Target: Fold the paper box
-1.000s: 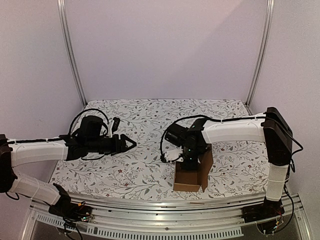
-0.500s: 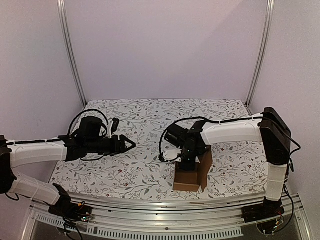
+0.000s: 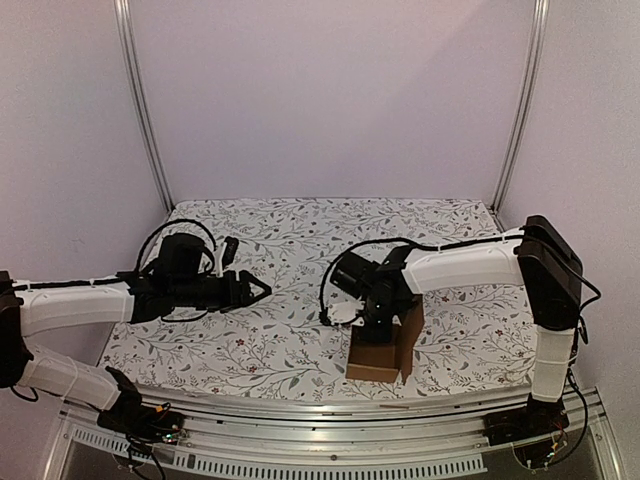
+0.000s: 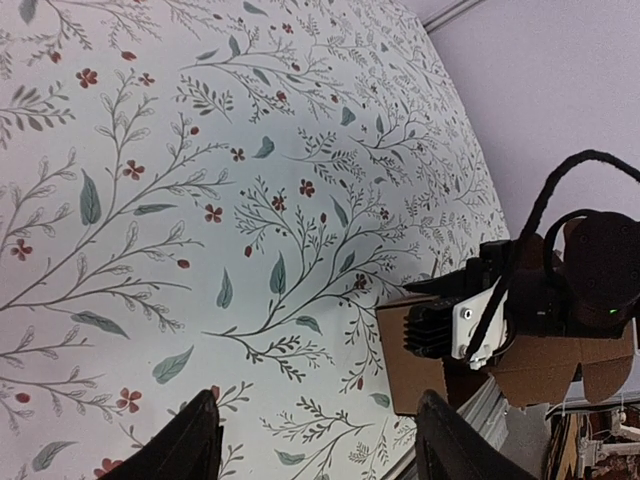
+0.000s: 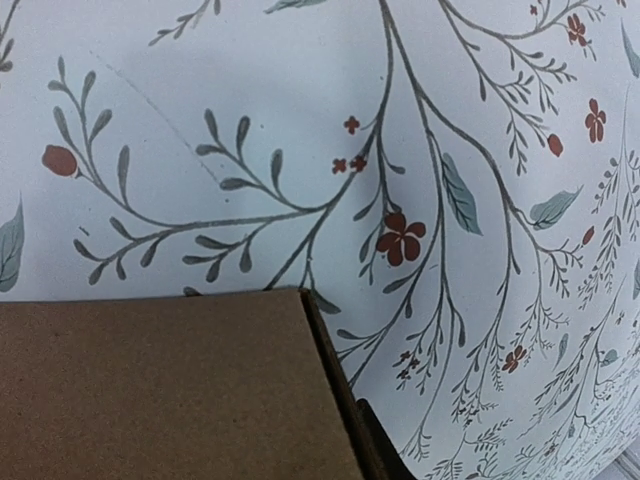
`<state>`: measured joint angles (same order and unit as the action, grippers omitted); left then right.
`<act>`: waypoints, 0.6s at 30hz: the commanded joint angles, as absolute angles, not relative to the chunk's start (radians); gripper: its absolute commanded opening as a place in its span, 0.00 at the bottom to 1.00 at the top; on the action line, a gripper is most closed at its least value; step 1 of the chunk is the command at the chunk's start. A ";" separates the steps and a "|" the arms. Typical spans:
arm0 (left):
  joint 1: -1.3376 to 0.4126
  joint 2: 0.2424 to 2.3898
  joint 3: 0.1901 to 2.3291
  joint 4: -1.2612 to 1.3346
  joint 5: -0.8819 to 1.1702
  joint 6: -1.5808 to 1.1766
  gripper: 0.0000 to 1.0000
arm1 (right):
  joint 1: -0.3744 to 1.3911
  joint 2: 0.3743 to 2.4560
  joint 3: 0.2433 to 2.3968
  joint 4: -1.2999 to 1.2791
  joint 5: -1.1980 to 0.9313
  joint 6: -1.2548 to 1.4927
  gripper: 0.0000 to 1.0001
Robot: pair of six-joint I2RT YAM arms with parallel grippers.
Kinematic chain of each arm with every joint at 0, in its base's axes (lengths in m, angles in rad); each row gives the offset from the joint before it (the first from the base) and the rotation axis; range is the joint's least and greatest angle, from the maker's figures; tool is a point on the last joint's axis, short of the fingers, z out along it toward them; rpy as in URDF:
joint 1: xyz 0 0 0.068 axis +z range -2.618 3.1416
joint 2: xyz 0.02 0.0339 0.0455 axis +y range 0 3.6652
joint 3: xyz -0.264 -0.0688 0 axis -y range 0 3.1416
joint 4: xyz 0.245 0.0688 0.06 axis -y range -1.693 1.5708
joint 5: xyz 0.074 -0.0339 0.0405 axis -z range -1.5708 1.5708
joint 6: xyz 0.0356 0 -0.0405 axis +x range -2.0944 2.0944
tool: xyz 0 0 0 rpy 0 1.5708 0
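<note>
The paper box is a small brown carton standing open-topped near the table's front edge, right of centre. My right gripper reaches down onto its top from the right. In the right wrist view a brown cardboard panel fills the lower left. One dark finger lies tight along its edge, and the other finger is hidden behind the panel. My left gripper hovers open over the cloth well left of the box, with nothing between its fingers. The box and the right wrist show ahead of it.
A floral cloth covers the table. Metal posts stand at the back corners, and a rail runs along the front edge just below the box. Purple walls close in the sides and back.
My right gripper has closed down and pressed slightly lower and leftward at the box top; the box shifted a little with it. The left arm has stayed still.
</note>
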<state>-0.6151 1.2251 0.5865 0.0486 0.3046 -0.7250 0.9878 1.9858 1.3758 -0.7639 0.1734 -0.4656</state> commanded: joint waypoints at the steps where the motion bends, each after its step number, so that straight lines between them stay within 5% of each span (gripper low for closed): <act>1: -0.604 1.217 0.563 0.056 0.306 -0.716 0.66 | 0.991 1.998 1.335 -0.708 0.237 -0.485 0.14; 13: -0.604 1.215 0.553 0.067 0.309 -0.717 0.66 | 1.007 1.990 1.285 -0.638 0.329 -0.526 0.13; 18: -0.604 1.187 0.560 0.051 0.301 -0.708 0.66 | 0.969 1.938 1.398 -0.782 0.184 -0.464 0.22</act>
<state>-0.6151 1.2221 0.5728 0.0547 0.3050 -0.7250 0.9993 1.9778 1.3243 -0.6819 0.2493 -0.5011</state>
